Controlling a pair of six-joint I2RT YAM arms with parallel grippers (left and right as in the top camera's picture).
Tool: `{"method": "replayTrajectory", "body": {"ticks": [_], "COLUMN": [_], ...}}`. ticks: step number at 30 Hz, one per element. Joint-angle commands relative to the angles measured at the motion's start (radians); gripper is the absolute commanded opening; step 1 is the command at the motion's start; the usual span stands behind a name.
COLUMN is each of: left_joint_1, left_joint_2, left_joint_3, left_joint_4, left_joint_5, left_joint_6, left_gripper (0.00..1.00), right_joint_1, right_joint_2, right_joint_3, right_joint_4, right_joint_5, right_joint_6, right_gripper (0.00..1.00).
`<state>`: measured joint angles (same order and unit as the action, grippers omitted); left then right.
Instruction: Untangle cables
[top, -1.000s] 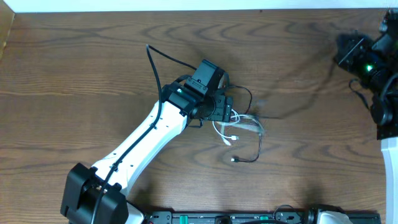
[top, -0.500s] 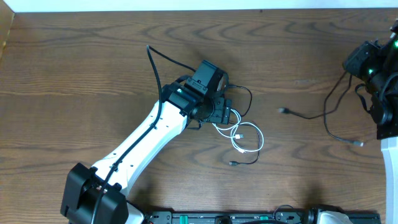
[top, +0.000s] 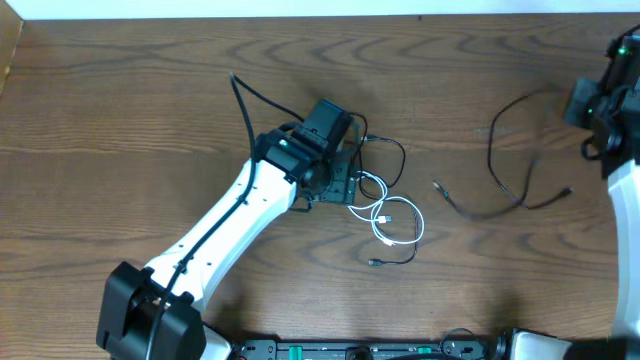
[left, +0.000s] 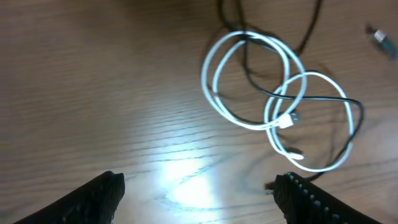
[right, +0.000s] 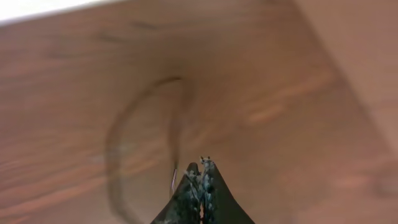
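Left gripper (left: 199, 199): fingers spread wide, nothing held between them. The thin white rubbery cable (left: 287, 120) lies just ahead of the fingertips, toward the right-hand finger, coiled in two overlapping round loops with small plug ends. A thin black cable (left: 323, 98) is threaded through those loops (still crossed with the white one).

Right gripper (right: 200, 180): fingers pressed together. A second thin black cable (top: 492, 145) runs up to the tips and appears pinched there. It trails below and away from the hand in one loose open curve, well apart from the tangle. Everything rests on a brown wood-grain table (top: 120, 120), smooth and glossy.
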<state>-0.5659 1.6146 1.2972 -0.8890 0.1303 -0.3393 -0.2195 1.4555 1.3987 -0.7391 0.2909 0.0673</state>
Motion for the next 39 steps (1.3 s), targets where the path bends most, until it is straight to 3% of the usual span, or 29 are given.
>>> {"method": "replayTrajectory", "body": {"ticks": [1, 3, 6, 9, 12, 17, 21, 25, 33, 39], "left_joint_1": [0.031, 0.042, 0.046, 0.046, 0.046, 0.046, 0.046, 0.046, 0.044, 0.043], "left_joint_2": [0.007, 0.007, 0.007, 0.007, 0.007, 0.007, 0.007, 0.007, 0.007, 0.007], "left_joint_3": [-0.003, -0.003, -0.003, -0.004, -0.004, -0.004, -0.004, -0.004, -0.004, -0.004], "left_joint_4": [-0.021, -0.027, -0.025, -0.027, -0.031, -0.042, -0.045, -0.045, -0.045, -0.053], "left_joint_5": [-0.019, -0.019, -0.019, -0.019, -0.019, -0.019, -0.018, -0.015, -0.014, -0.011], "left_joint_6": [0.013, 0.013, 0.013, 0.013, 0.012, 0.013, 0.012, 0.012, 0.012, 0.012], "left_gripper": [0.81, 0.81, 0.81, 0.81, 0.81, 0.81, 0.81, 0.81, 0.81, 0.81], "right_joint_1": [-0.087, -0.142, -0.209, -0.241, -0.238, -0.208, -0.205, -0.207, -0.207, -0.209], "right_joint_2": [0.003, 0.002, 0.002, 0.006, 0.023, 0.09, 0.175, 0.263, 0.428, 0.546], "right_joint_3": [0.007, 0.007, 0.007, 0.006, 0.005, 0.003, 0.003, 0.003, 0.003, 0.003], "right_joint_4": [0.006, 0.003, -0.005, -0.03, -0.069, -0.101, -0.079, 0.008, 0.201, 0.342], "right_joint_5": [0.126, 0.11, -0.118, -0.412, -0.539, -0.543, -0.452, -0.34, -0.293, -0.281], "right_joint_6": [0.006, 0.068, 0.085, 0.084, 0.081, 0.03, 0.021, 0.021, 0.021, 0.03], "right_gripper": [0.01, 0.01, 0.01, 0.24, 0.31, 0.38, 0.54, 0.63, 0.62, 0.56]}}
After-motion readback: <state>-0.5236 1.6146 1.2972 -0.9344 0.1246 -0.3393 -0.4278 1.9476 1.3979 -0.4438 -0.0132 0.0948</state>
